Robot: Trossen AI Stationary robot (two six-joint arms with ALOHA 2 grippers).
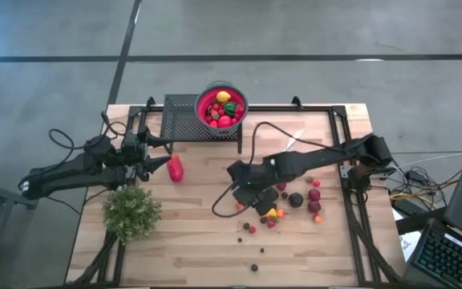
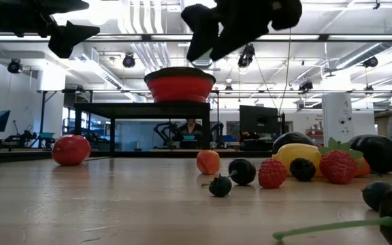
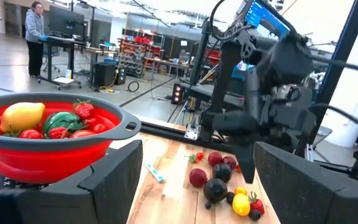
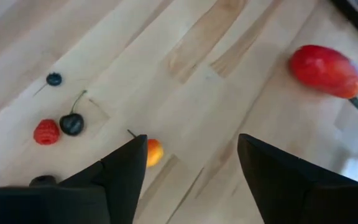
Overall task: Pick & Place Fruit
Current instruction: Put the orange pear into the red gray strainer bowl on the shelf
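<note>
**Right gripper over the loose fruit, small orange piece just off one finger**

Right gripper [image 4: 191,177]: jaws spread, nothing btwn them, hanging above the tabletop [image 4: 185,81] w/o touching it. Nearest piece = small orange fruit [image 4: 154,151], sitting just beside one finger's tip, not centred in the gap. So the move turns on a short sideways shift to bring it btwn the fingers, then down. It's near-round w/ a thin stem, so no long axis to line up w/; any approach angle should do. Farther out in that view: black cherry [image 4: 72,124] touching or nearly touching a raspberry [image 4: 46,131], a blueberry [image 4: 54,79] beyond those, and the larger red piece [image 4: 325,70] well apart on the other side.

High view: right gripper [image 1: 243,183] sits at the edge of the fruit scatter [image 1: 291,205]; red bowl [image 1: 221,106] on its black stand [image 1: 184,116] already holds several pieces.

Left gripper [image 1: 160,159] waits, jaws open & empty, near the larger red piece. It's clearly nearer that one; right arm is nearer everything else. Judgement: right arm takes the orange one, left could take the big red.
</note>
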